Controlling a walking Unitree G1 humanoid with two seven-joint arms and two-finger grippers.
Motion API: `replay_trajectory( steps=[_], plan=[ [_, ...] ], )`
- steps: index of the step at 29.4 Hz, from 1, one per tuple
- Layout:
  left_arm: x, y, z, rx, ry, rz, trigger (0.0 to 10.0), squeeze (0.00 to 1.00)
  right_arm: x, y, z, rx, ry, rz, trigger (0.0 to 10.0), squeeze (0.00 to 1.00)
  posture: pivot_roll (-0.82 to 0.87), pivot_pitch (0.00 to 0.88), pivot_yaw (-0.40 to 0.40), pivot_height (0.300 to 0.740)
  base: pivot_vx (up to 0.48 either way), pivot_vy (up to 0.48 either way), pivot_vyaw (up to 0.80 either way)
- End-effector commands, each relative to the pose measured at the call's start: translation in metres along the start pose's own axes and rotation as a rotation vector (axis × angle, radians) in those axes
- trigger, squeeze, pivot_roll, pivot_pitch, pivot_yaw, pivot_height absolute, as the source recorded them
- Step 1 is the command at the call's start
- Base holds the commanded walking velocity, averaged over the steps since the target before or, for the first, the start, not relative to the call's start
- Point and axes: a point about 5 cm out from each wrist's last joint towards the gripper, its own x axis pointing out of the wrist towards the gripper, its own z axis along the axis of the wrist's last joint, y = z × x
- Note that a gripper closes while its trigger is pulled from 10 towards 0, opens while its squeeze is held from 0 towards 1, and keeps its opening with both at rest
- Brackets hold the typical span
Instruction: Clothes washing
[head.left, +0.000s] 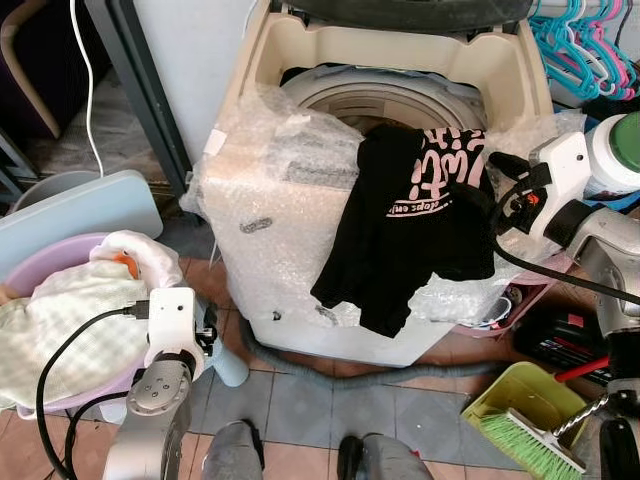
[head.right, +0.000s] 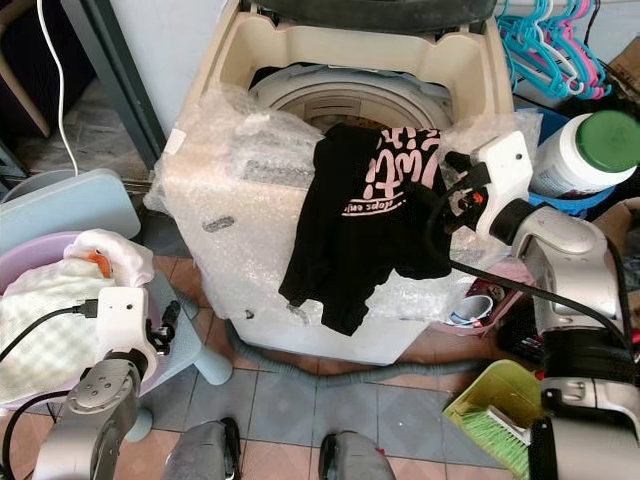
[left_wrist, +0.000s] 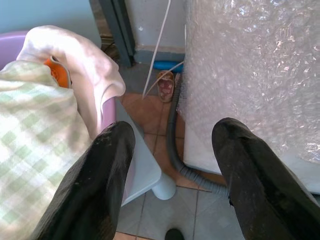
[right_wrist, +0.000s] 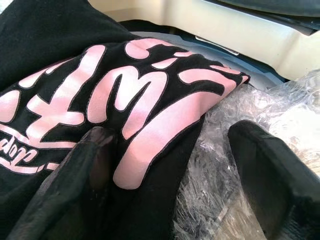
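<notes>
A cream top-loading washing machine wrapped in bubble wrap stands open, its drum visible. A black T-shirt with pink lettering hangs over the front rim, part inside and most down the front. My right gripper is open at the shirt's right edge, one finger lying on the print and the other over bubble wrap. At the lower left, my left gripper is open and holds nothing. It hangs between the machine and a purple basin holding a green-checked cloth and a white cloth.
A grey drain hose runs along the tiled floor at the machine's base. A green dustpan with a brush lies at the right, beside a black case. A white bottle with a green cap and plastic hangers are at the upper right.
</notes>
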Motion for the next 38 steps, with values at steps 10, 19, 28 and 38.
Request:
replay_trajectory(
  steps=[10, 19, 28, 38],
  plan=[
    [0.005, -0.006, 0.002, 0.0, -0.007, -0.013, 10.0, 0.0, 0.018, 0.004, 0.016, -0.052, -0.112, -0.164, 0.0, 0.0, 0.03, 0.142, -0.028, 0.74, 0.0, 0.0, 0.0],
    [0.008, -0.008, 0.004, -0.007, -0.007, -0.011, 10.0, 0.0, 0.033, -0.004, 0.041, -0.127, -0.196, -0.248, 0.0, 0.0, 0.03, 0.141, -0.036, 0.74, 0.0, 0.0, 0.0],
    [0.007, -0.007, 0.004, -0.022, -0.015, 0.006, 10.0, 0.0, 0.025, 0.008, 0.051, -0.113, -0.216, 0.044, 10.0, 0.0, 0.03, 0.141, -0.041, 0.74, 0.0, 0.0, 0.0],
    [0.01, -0.008, 0.005, -0.015, -0.016, -0.017, 10.0, 0.0, 0.0, 0.025, 0.023, -0.281, 0.011, 0.324, 10.0, 1.0, 0.02, 0.14, -0.027, 0.74, 0.0, 0.0, 0.0]
  ],
)
